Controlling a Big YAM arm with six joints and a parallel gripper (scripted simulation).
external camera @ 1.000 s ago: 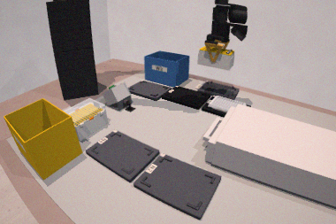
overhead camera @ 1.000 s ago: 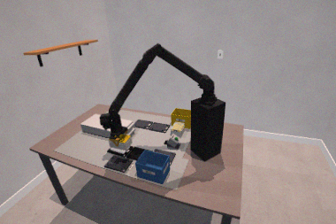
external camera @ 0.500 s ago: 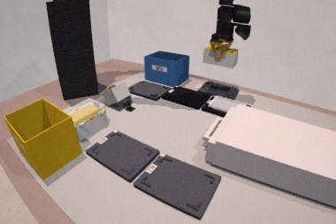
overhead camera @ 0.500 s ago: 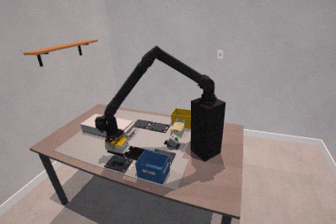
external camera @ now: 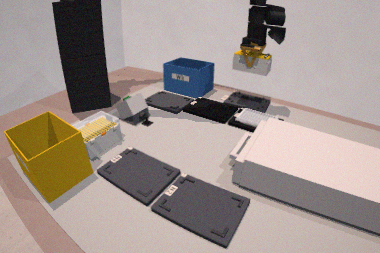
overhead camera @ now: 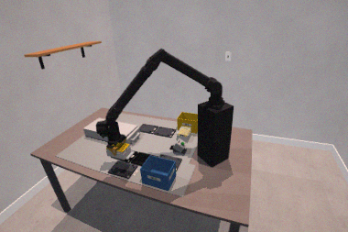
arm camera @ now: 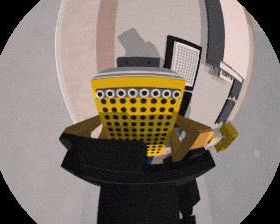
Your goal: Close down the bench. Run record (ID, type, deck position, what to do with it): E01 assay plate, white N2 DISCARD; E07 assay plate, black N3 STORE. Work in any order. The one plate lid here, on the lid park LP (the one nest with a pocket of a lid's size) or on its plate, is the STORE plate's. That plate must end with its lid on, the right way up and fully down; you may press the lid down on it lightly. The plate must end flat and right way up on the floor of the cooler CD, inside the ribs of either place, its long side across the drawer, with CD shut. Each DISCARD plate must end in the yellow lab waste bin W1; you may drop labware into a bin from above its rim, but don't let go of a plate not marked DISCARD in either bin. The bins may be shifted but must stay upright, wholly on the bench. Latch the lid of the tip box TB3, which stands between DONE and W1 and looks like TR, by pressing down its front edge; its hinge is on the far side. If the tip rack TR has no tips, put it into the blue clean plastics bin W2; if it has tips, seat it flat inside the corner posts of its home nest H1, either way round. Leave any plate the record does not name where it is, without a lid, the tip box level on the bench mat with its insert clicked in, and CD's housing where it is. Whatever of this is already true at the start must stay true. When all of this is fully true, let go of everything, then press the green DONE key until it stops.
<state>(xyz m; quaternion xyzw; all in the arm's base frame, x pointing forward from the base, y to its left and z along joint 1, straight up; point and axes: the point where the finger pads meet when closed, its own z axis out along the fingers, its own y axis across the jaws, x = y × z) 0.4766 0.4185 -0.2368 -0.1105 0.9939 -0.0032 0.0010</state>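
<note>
A brown tabletop (overhead camera: pixel 238 185) on dark legs stands in a grey-walled room with a tan floor (overhead camera: pixel 293 185) and white skirting. An orange shelf (overhead camera: pixel 61 49) hangs on the left wall, and a small white socket (overhead camera: pixel 227 55) sits on the back wall. A pale mat (external camera: pixel 210 154) covers most of the tabletop.

The black arm (overhead camera: pixel 174 66) rises from a tall black pedestal (overhead camera: pixel 215 132) and reaches across the mat. Its jaws (external camera: pixel 251 57) are clenched on the tip rack (external camera: pixel 251 64), a grey box with a yellow top, held in the air well above the mat, between the blue bin (external camera: pixel 188 76) and the long white cooler (external camera: pixel 310 167). In the wrist view the rack's yellow insert (arm camera: pixel 138 112) shows rows of dark holes.

Below lie a black plate (external camera: pixel 210 109) and a white plate (external camera: pixel 250 117) side by side. Two empty grey nests (external camera: pixel 139 173) lie in front. The yellow bin (external camera: pixel 42 154) stands at the near left, with the tip box (external camera: pixel 100 132) just beside it
</note>
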